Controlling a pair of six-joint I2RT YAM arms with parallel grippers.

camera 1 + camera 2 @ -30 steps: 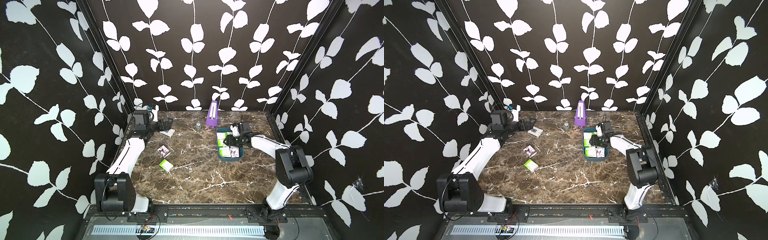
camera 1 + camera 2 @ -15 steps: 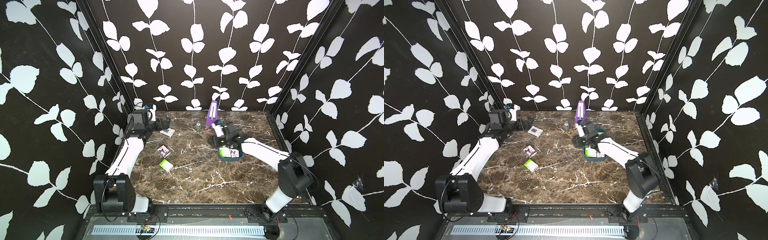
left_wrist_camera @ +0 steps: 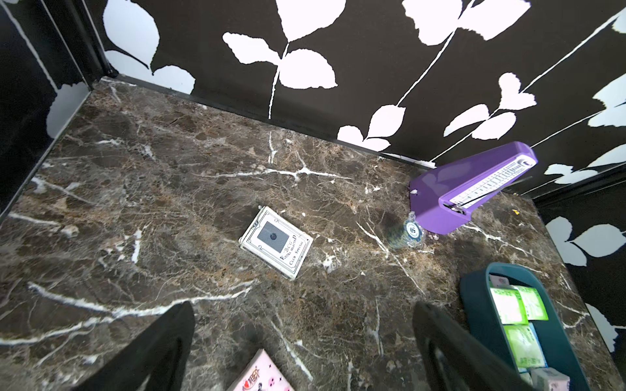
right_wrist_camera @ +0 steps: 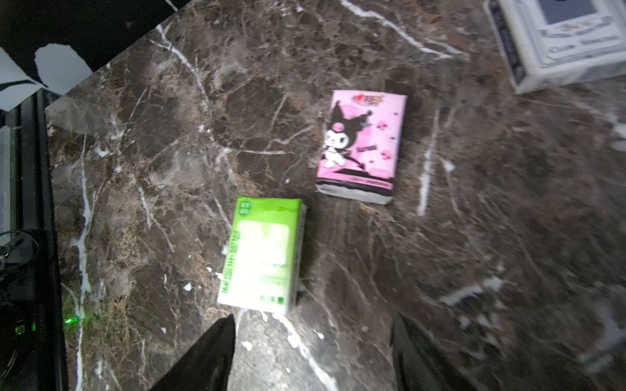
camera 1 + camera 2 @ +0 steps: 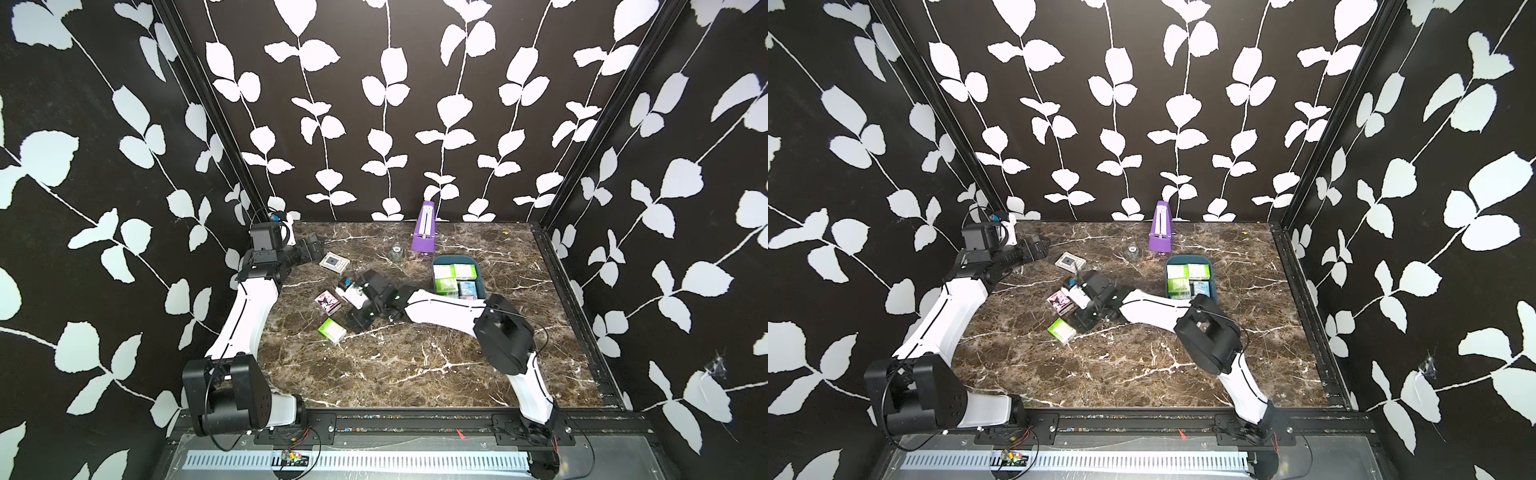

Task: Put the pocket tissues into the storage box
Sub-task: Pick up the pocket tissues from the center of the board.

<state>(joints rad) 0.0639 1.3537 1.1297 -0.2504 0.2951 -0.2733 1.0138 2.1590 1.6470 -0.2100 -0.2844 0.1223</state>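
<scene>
Storage box (image 5: 481, 283), at the table's right side: several pocket tissues (image 5: 444, 272) already inside. Outstanding: pink packet (image 5: 327, 301) and green packet (image 5: 331, 331), loose on the tabletop (image 5: 415, 357), well apart from it. Right gripper (image 4: 313, 325) hovers beside them, jaws apart, empty; left gripper (image 3: 303, 306) likewise.

Two arms, matched pair. Left arm (image 5: 249, 307), right arm (image 5: 440, 309): glossy white shells with a thin black seam line. Bulky matte black joint housings (image 5: 224, 390). Loose black cables (image 5: 212, 436). White wrist camera (image 5: 352, 291) with blue plug. Left claw (image 3: 303, 306), right claw (image 4: 311, 320): black tapered fingers (image 4: 210, 355).
</scene>
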